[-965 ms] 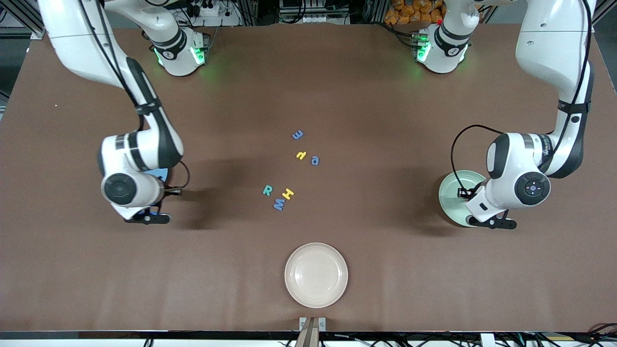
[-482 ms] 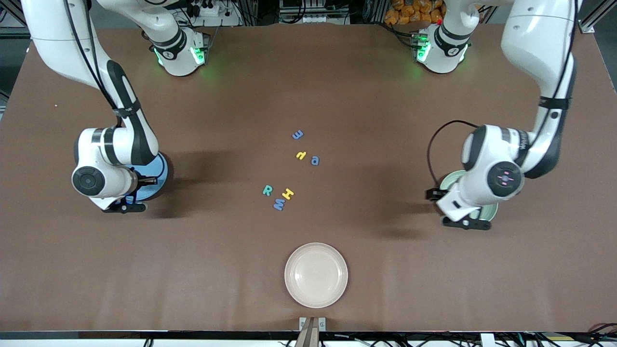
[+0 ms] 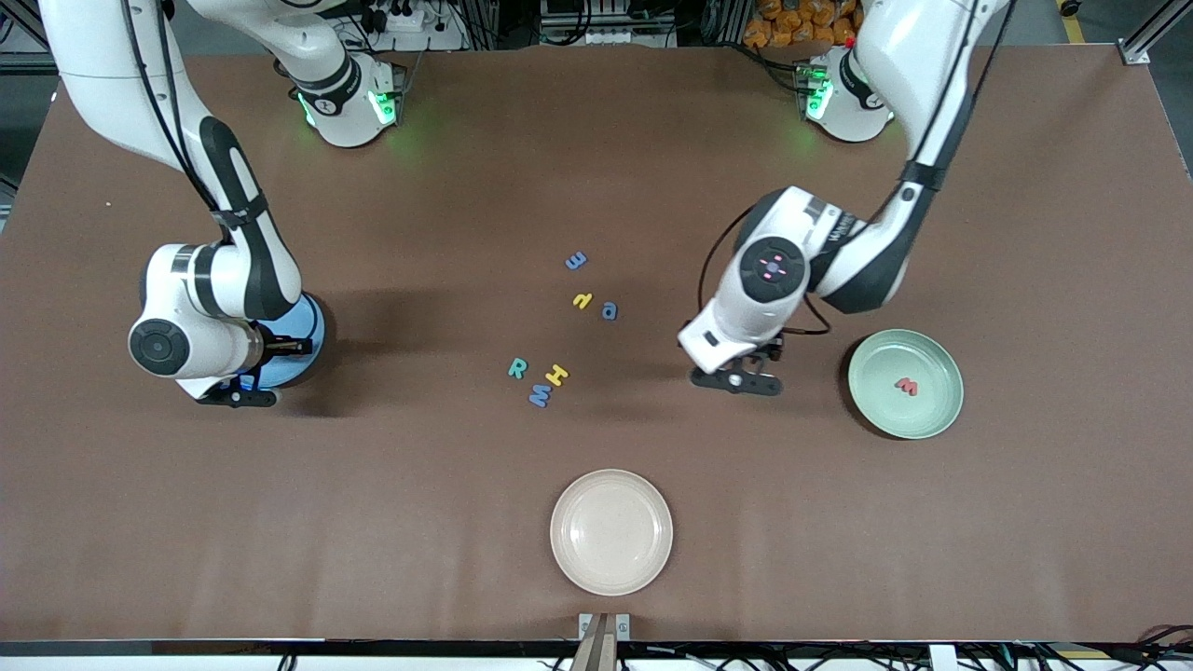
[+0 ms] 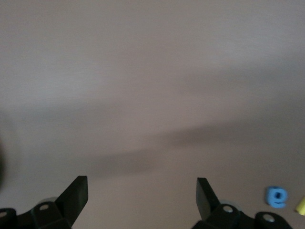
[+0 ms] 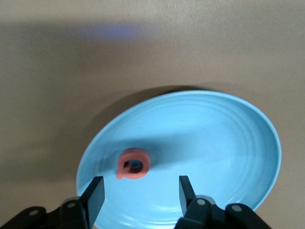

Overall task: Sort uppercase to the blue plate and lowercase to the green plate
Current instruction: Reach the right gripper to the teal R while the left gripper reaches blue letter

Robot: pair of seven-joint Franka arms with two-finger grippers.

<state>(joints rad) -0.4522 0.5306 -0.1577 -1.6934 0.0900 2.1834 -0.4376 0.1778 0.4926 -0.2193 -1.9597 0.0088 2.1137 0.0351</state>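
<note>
Front view shows the brown table (image 3: pixel 596 140) carrying three plates. The blue plate (image 3: pixel 312 328) lies toward the right arm's end, mostly covered by that arm's wrist. The green plate (image 3: pixel 905 383) lies toward the left arm's end, and a cream plate (image 3: pixel 610 531) sits nearest the front camera, unused.

The right gripper (image 5: pixel 138 195) hangs directly over the blue plate with its fingers spread apart and nothing between them; the red Q (image 5: pixel 133 164) lies flat on the plate just below it. The left gripper (image 4: pixel 142 196) is over bare table between the green plate and the letter cluster, fingers wide apart and empty. The red lowercase letter (image 3: pixel 906 385) rests inside the green plate.

Six letters are unsorted at mid-table. The lowercase group lies farther from the front camera: blue e (image 3: pixel 576 261), yellow n-like letter (image 3: pixel 582 300), blue a (image 3: pixel 609 311). The uppercase group lies nearer: teal R (image 3: pixel 517 368), yellow H (image 3: pixel 556 375), blue M (image 3: pixel 540 396), with H and M touching.

Deciding relation: the cluster lies from the left gripper toward the right arm's end of the table, and the left gripper is clearly the closer tool. The blue a is the closest piece to it and belongs on the green plate, so it is the likely next pick.
</note>
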